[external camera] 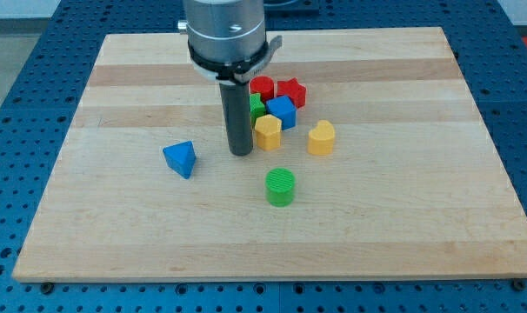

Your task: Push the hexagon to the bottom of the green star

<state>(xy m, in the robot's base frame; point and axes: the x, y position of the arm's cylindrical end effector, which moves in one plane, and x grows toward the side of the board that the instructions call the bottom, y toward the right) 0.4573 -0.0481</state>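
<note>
The yellow hexagon (267,132) sits near the board's middle. Just above it, a green star (256,106) shows only in part, hidden by the rod and by neighbouring blocks. My tip (240,152) rests on the board right beside the hexagon's left side, close to touching it. The rod rises from there and covers the star's left part.
A red cylinder (262,87), a red star (290,91) and a blue cube (282,111) cluster above the hexagon. A yellow heart (321,137) lies to its right, a green cylinder (280,186) below, a blue triangle (180,158) to the left.
</note>
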